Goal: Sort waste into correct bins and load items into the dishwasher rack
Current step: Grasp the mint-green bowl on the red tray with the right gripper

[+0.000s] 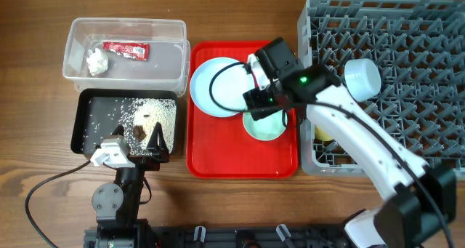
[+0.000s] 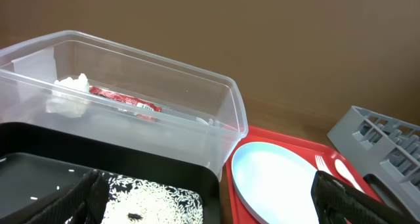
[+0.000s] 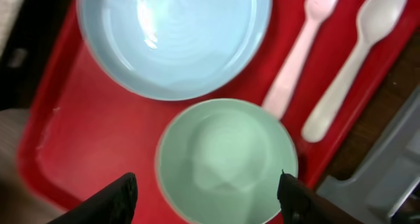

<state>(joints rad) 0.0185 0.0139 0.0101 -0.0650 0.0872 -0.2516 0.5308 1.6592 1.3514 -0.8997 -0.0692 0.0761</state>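
The mint green bowl stands on the red tray beside the pale blue plate. My right gripper hovers over the bowl, open and empty. In the right wrist view its fingers straddle the bowl, with the plate, white fork and spoon beyond. My left gripper is open and empty at the near edge of the black bin, which holds rice and brown bits. The clear bin holds the red wrapper and tissue.
The grey rack fills the right side, with the pale blue bowl upside down in it and the yellow cup near its front left corner. In the left wrist view the gripper spans the rice and the plate.
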